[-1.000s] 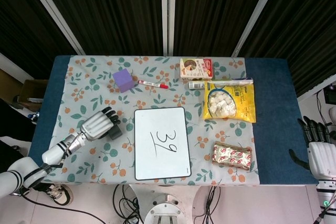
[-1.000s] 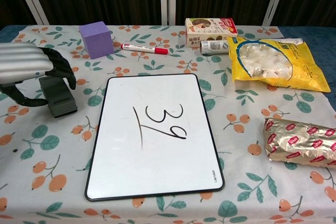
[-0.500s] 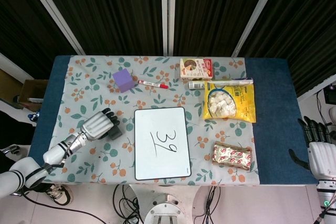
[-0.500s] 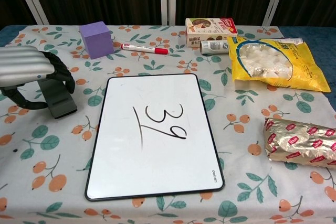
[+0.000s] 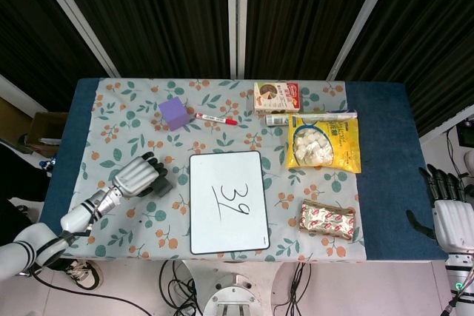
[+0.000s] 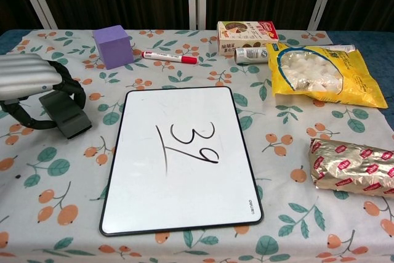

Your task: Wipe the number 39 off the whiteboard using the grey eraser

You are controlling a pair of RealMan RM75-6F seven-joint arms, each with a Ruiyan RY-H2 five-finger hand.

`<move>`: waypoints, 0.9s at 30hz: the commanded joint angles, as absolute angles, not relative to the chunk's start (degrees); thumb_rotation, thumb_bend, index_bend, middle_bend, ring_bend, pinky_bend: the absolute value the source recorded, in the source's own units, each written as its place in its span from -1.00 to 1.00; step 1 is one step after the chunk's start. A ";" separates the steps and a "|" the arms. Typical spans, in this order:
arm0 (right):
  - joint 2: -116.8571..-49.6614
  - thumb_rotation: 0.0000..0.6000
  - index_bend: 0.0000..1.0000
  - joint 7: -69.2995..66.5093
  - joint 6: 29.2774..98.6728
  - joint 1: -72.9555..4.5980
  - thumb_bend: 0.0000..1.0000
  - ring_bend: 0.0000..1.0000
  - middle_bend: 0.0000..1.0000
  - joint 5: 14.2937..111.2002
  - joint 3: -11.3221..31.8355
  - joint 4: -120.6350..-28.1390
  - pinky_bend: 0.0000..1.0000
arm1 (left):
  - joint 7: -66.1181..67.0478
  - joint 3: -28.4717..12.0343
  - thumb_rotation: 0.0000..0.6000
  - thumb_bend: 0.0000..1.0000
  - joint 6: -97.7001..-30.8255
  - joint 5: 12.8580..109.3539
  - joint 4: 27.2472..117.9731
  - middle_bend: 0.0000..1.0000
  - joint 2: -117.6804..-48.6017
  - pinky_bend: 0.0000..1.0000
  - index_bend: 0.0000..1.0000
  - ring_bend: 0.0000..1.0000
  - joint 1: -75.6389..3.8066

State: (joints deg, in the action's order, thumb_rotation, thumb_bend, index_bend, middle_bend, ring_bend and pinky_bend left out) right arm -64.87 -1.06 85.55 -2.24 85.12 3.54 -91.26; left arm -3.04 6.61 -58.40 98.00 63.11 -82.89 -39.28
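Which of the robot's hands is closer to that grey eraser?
Left. The left hand is wrapped around the grey eraser; the right hand hangs far off, beyond the table's right edge.

Left hand [image 5: 139, 177]: ribbed silver back, black fingers, silver forearm w/ black wrist bands. Right hand [image 5: 446, 209]: same colours.

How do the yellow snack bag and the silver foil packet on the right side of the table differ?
The yellow snack bag is clearly larger than the silver foil packet. The bag has a clear window showing white pieces; the packet is opaque and shiny with red labels. The bag lies toward the far edge beside the box; the packet lies nearer the front, right of the whiteboard. Both rest flat on the floral cloth, untouched by either hand.
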 commanded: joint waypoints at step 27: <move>-65.19 1.00 -1.00 -4.56 86.26 -2.06 -0.58 -1.00 -1.00 85.09 4.02 -89.01 -1.00 | 17.74 6.46 1.00 -0.13 -65.70 103.61 94.14 0.22 -77.67 -0.40 0.41 0.00 -36.36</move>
